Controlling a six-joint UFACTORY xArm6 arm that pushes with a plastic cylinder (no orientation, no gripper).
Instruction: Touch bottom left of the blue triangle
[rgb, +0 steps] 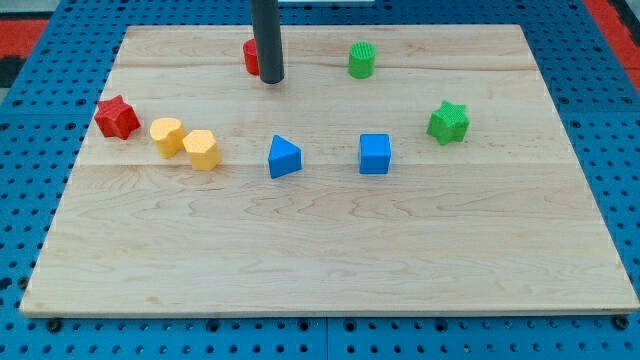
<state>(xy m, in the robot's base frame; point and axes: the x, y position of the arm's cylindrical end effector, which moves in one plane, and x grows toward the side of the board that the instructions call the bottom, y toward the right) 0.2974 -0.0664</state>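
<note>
The blue triangle (283, 157) lies on the wooden board (330, 250), a little left of the middle. My tip (272, 79) is at the end of the dark rod near the view's top, well above the triangle and slightly left of it. The tip stands just right of a red cylinder (250, 56), which the rod partly hides. The tip is apart from the blue triangle.
A blue cube (375, 153) sits right of the triangle. A yellow heart (166, 135) and a yellow hexagon (201, 149) lie to its left, and a red star (117, 117) is farther left. A green cylinder (361, 60) and a green star (448, 122) are at the upper right.
</note>
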